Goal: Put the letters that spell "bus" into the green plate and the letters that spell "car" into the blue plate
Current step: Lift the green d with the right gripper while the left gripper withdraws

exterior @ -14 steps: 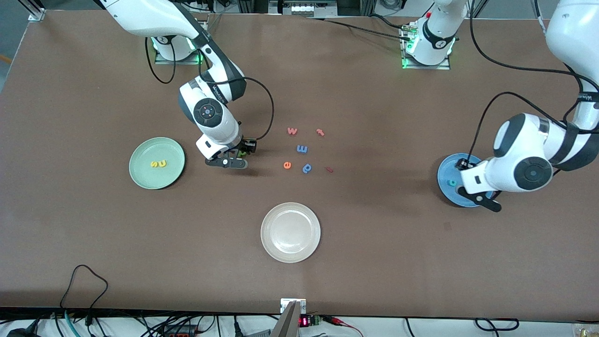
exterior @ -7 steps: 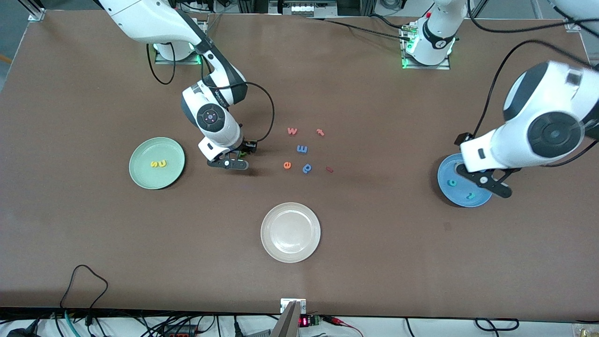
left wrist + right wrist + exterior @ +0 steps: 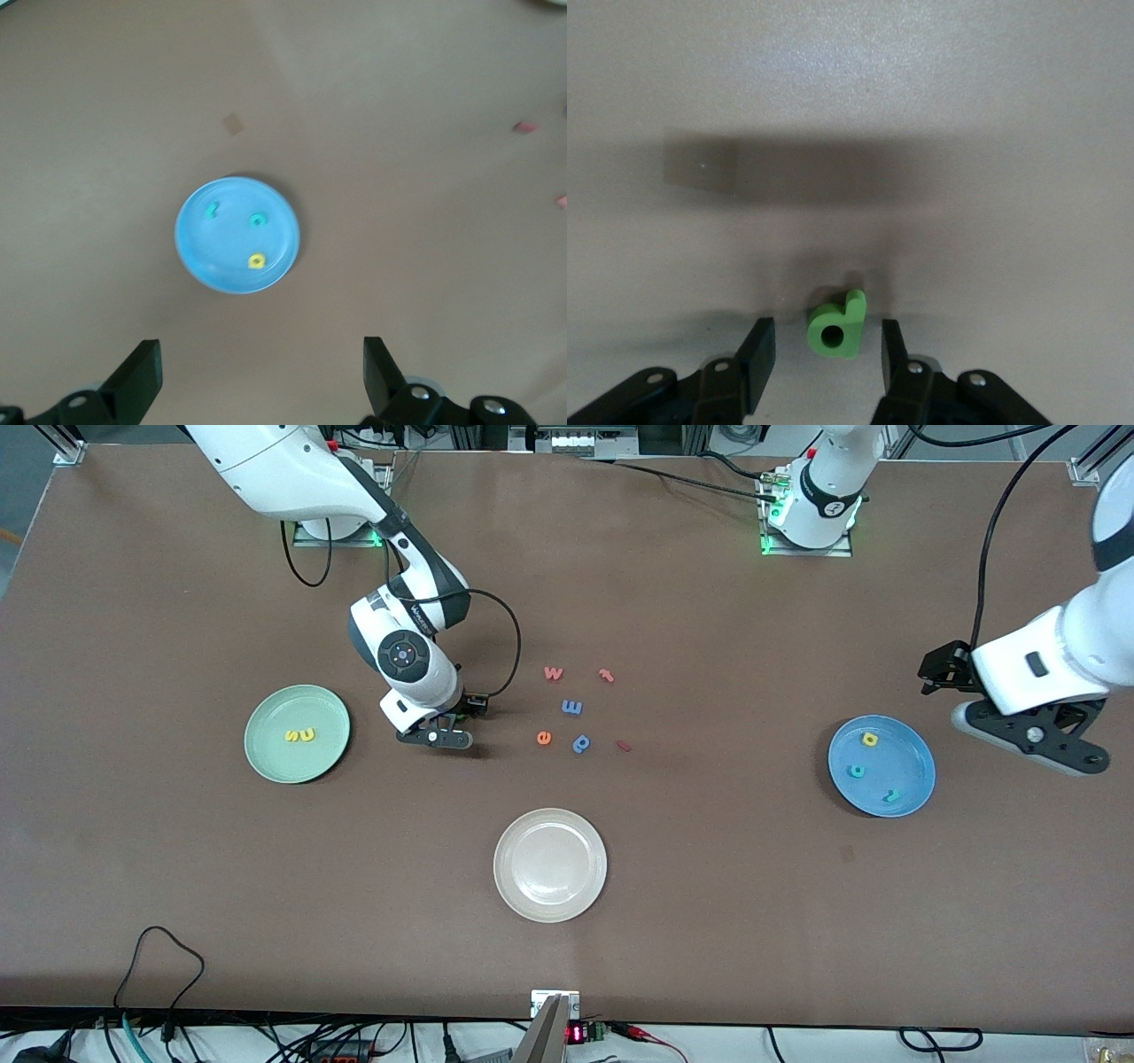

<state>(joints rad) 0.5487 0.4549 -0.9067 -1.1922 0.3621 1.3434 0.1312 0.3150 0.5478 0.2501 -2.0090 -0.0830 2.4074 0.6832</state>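
Observation:
The green letter (image 3: 837,326) lies flat on the table between the fingers of my right gripper (image 3: 828,345), which is open with a gap on each side of the letter. That right gripper (image 3: 454,722) is low over the table, between the green plate (image 3: 266,757) and the loose letters. The green plate holds a yellow s and u (image 3: 299,735). The blue plate (image 3: 912,775) holds a yellow a (image 3: 870,738), a teal c (image 3: 856,771) and a teal r (image 3: 890,796). My left gripper (image 3: 1032,737) is up in the air beside the blue plate (image 3: 230,257), open and empty (image 3: 263,354).
A white plate (image 3: 509,886) sits nearest the front camera at mid-table. Loose letters lie beside the right gripper: a pink w (image 3: 553,673), red t (image 3: 606,675), blue m (image 3: 572,707), orange e (image 3: 544,737), blue p (image 3: 581,743) and a small red piece (image 3: 624,746).
My left gripper has lifted off the blue plate and drawn away toward the left arm's end of the table, uncovering the yellow a. The right gripper has barely shifted.

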